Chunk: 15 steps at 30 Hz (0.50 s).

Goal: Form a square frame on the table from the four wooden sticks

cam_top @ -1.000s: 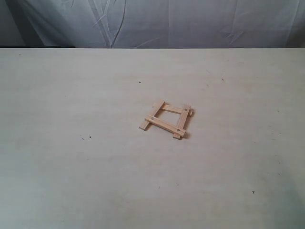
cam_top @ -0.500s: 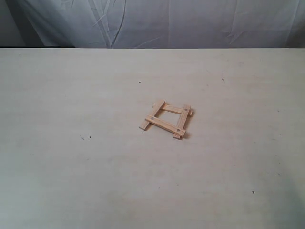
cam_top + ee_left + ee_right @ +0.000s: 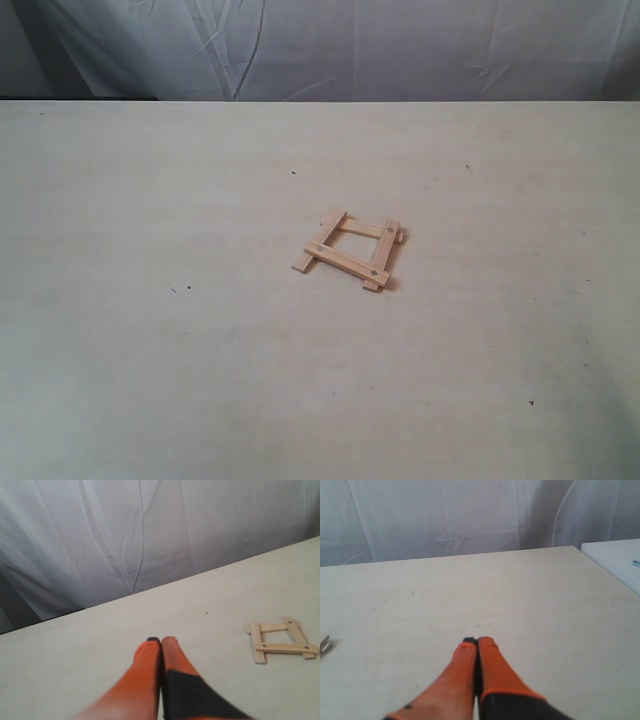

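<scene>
Four pale wooden sticks lie crossed at their ends as a small square frame [image 3: 349,249] near the middle of the cream table [image 3: 150,350]. Two of the sticks show dark holes near their ends. The same square frame [image 3: 281,641] appears in the left wrist view, well off to the side of my left gripper [image 3: 161,640], whose orange fingers are pressed together with nothing between them. My right gripper [image 3: 477,640] is likewise shut and empty above bare table; only a stick end [image 3: 324,644] shows at that view's edge. Neither gripper appears in the exterior view.
A wrinkled white cloth backdrop [image 3: 350,50] hangs behind the table's far edge. A few tiny dark specks [image 3: 187,288] dot the surface. In the right wrist view a white surface [image 3: 615,560] adjoins the table's side.
</scene>
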{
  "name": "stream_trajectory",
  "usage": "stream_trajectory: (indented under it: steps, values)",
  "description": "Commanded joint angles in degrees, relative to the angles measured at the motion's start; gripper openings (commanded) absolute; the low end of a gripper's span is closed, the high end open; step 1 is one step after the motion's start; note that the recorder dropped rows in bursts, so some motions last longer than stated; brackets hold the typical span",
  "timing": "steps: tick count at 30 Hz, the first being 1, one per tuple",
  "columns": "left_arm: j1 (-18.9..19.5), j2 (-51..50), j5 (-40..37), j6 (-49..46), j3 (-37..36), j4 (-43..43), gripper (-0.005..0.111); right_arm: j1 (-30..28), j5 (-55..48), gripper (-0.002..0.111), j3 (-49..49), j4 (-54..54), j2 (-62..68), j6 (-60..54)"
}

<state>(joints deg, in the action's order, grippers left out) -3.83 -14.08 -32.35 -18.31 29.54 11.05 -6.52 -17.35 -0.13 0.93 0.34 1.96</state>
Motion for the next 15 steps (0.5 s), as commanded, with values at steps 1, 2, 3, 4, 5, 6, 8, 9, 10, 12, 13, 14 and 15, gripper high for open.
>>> stream_trajectory:
  steps: [1, 2, 3, 4, 5, 6, 8, 9, 10, 12, 13, 14, 15]
  values:
    - [1.98, 5.59, 3.35, 0.37, -6.54, 1.16, 0.000, -0.38, 0.30, 0.000, 0.13, 0.07, -0.34, -0.46]
    - [2.13, 7.18, 4.53, 0.37, -8.82, 0.99, 0.000, -0.38, 0.30, 0.000, 0.13, 0.07, -0.34, -0.46]
    - [2.13, 8.84, 5.80, 0.37, -11.16, 0.68, 0.000, -0.38, 0.30, 0.000, 0.13, 0.07, -0.34, -0.46]
    - [2.13, 10.14, 7.39, 0.37, -13.10, 0.41, 0.000, -0.38, 0.30, 0.000, 0.13, 0.07, -0.34, -0.46]
    - [2.13, 11.59, 9.43, 0.37, -15.53, 0.42, 0.000, -0.38, 0.30, 0.000, 0.13, 0.07, -0.34, -0.46]
    - [2.13, 12.93, 12.11, 0.37, -17.94, 0.42, 0.000, -0.38, 0.30, 0.000, 0.13, 0.07, -0.34, -0.46]
    - [2.13, 14.08, 17.30, 0.37, -22.12, 0.52, 0.000, -0.38, 0.30, 0.000, 0.13, 0.07, -0.34, -0.46]
    - [2.13, 14.08, 20.05, 0.37, -24.31, 0.52, 0.000, -0.38, 0.30, 0.000, 0.13, 0.07, -0.34, -0.46]
    - [2.13, 14.08, 22.59, 0.37, -25.87, 0.52, 0.000, -0.38, 0.30, 0.000, 0.13, 0.07, -0.34, -0.46]
    - [2.13, 14.08, 26.92, 0.37, -29.54, 0.75, 0.000, -0.38, -0.05, 0.000, 0.13, 0.07, -0.34, -0.46]
    - [2.13, 14.08, 28.01, 0.14, -29.54, 0.64, 0.000, -0.38, -0.05, 0.000, 0.13, 0.07, -0.34, -0.46]
    - [2.13, 14.08, 27.83, 0.14, -29.54, 0.49, 0.000, -0.38, -0.05, 0.000, 0.13, 0.07, -0.34, -0.46]
    - [2.13, 14.08, 24.63, 0.14, -29.54, -0.65, 0.000, -0.38, -0.05, 0.000, 0.13, 0.07, -0.34, -0.46]
